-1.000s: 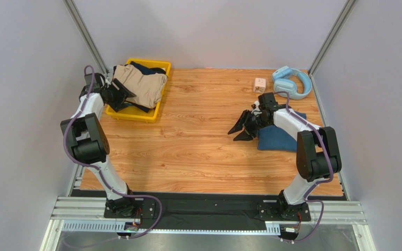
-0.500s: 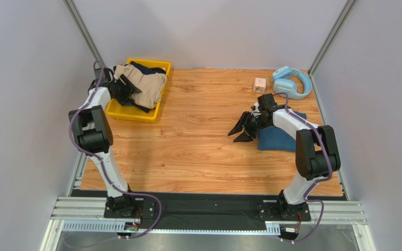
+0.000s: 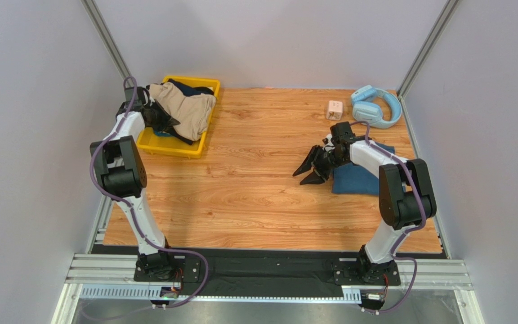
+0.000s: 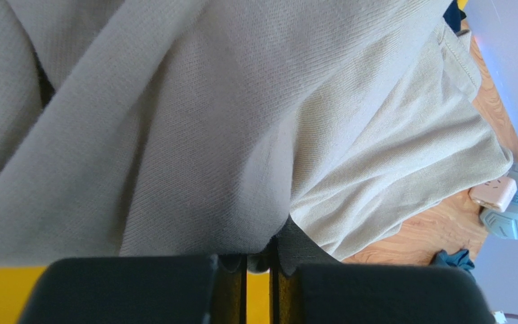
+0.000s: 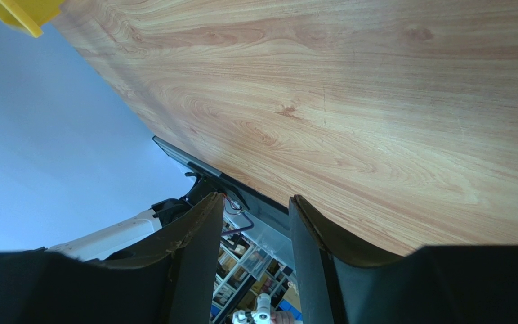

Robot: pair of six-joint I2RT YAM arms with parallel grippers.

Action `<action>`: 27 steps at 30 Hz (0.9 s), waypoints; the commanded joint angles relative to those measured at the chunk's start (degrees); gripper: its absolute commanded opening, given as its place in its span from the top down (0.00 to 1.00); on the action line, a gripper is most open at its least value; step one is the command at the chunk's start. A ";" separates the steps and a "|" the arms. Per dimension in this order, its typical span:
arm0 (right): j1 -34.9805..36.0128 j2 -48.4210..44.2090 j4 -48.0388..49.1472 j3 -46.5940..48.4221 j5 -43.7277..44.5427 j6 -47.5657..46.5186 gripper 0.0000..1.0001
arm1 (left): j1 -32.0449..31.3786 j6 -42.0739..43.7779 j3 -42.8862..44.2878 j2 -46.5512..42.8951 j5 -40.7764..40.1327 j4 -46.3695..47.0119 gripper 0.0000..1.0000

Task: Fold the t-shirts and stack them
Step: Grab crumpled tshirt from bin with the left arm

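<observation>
A crumpled beige t-shirt (image 3: pixel 189 108) lies heaped in the yellow bin (image 3: pixel 174 150) at the back left, over a dark navy t-shirt (image 3: pixel 192 87). My left gripper (image 3: pixel 163 121) reaches into the bin at the heap's left edge. The left wrist view shows this gripper (image 4: pixel 258 260) shut on a fold of the beige t-shirt (image 4: pixel 241 135). A folded teal-blue t-shirt (image 3: pixel 361 178) lies flat on the right of the table. My right gripper (image 3: pixel 311 170) hovers just left of it, open, with nothing between its fingers (image 5: pixel 194 236).
Light-blue headphones (image 3: pixel 376 104) and a small white box (image 3: pixel 335 109) sit at the back right corner. Bare wooden table (image 3: pixel 255 182) stretches between the bin and the teal-blue t-shirt. Grey walls and metal posts close in the sides.
My left gripper moved further into the bin and went from open to shut on the beige t-shirt. The right arm stayed nearly still, open.
</observation>
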 commanded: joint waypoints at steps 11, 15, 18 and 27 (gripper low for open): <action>0.86 -1.09 1.82 1.96 -0.38 0.84 0.53 | -2.53 -3.29 11.60 -17.57 10.82 2.55 1.00; 0.78 0.14 0.86 5.03 -1.26 0.31 0.53 | -2.98 -7.95 9.68 -23.46 11.53 6.41 1.00; 0.51 1.28 -0.46 8.28 -0.65 -0.13 0.54 | -4.29 -9.28 7.05 -26.54 13.73 4.68 1.00; -2.56 3.13 -2.66 19.26 2.78 -0.39 0.54 | -22.20 -7.78 -17.53 -35.69 14.52 4.13 1.00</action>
